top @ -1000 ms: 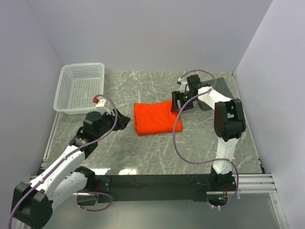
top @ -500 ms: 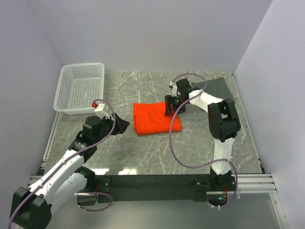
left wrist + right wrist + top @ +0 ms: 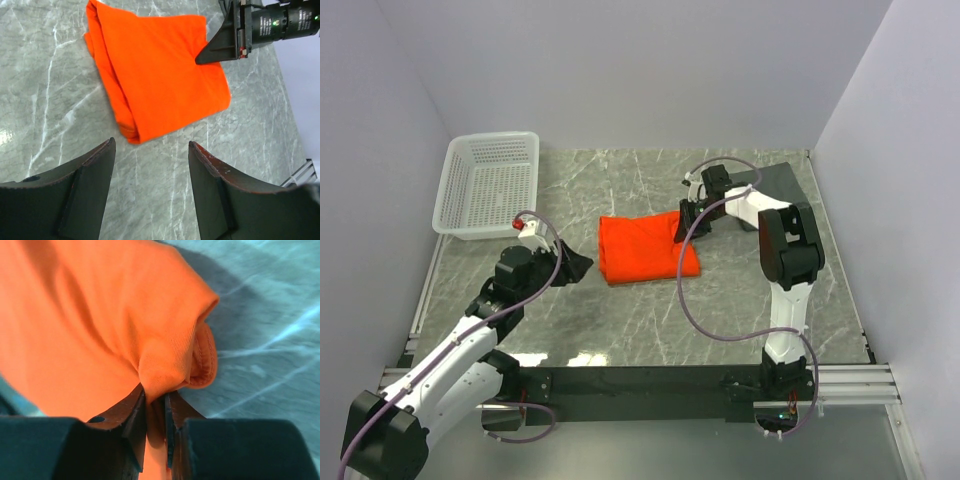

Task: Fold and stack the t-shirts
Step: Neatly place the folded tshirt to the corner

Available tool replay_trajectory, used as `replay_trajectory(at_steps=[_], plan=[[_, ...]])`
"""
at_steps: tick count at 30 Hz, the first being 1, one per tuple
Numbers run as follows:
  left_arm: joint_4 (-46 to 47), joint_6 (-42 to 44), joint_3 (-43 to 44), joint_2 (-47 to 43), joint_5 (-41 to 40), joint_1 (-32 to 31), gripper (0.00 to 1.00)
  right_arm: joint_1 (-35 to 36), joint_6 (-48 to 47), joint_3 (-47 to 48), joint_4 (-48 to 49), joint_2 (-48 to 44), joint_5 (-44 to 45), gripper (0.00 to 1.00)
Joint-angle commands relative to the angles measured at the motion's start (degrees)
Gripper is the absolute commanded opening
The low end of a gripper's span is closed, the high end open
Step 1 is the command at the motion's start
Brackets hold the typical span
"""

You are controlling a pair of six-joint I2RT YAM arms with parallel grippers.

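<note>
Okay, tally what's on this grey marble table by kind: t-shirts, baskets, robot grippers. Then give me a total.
T-shirts: 2 (bright orange cloth t-shirt, folded; dark grey cloth t-shirt, at the far right)
Baskets: 1 (white plastic lattice basket)
Grippers: 2 (left gripper, open; right gripper, pinching the orange shirt's edge)
Total: 5

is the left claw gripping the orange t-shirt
No, the left claw hangs open with nothing between its jaws, the orange t-shirt lying ahead of it.
</note>
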Motion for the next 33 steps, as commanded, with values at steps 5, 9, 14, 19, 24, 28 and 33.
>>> replay_trajectory(at_steps=[5,9,14,19,24,28,33], plan=[[7.4,-2.9,-1.9,1.5,3.5,0.1,0.65,-3.7,-3.8,1.7,-3.3,-1.1,-16.8,0.01],[10.7,-4.5,-2.6,3.8,5.6,0.0,0.65,-6.3,-5.9,1.2,-3.4,-5.1,-22.1,0.0],[11.8,-4.7,-2.6,5.0,6.9,0.0,0.65,-9.2,-7.4,2.7,-6.0,-6.9,-25.0,0.0],[11.0,-3.9,-2.5,4.4,6.4,0.0,0.65,-10.9,-12.2,7.9,-13.2,-6.7,-23.5,0.0],[11.3,-3.5,-2.5,5.0,6.8,0.0,0.65,-11.7,-14.1,12.3,-16.9,-6.2,-20.0,0.0],[11.3,-3.2,-2.6,5.2,6.9,0.0,0.65,-12.7,-14.5,16.7,-19.4,-6.2,-17.9,0.0],[11.3,-2.9,-2.5,5.3,6.9,0.0,0.65,-13.7,-15.5,21.2,-22.2,-5.4,-15.5,0.0]])
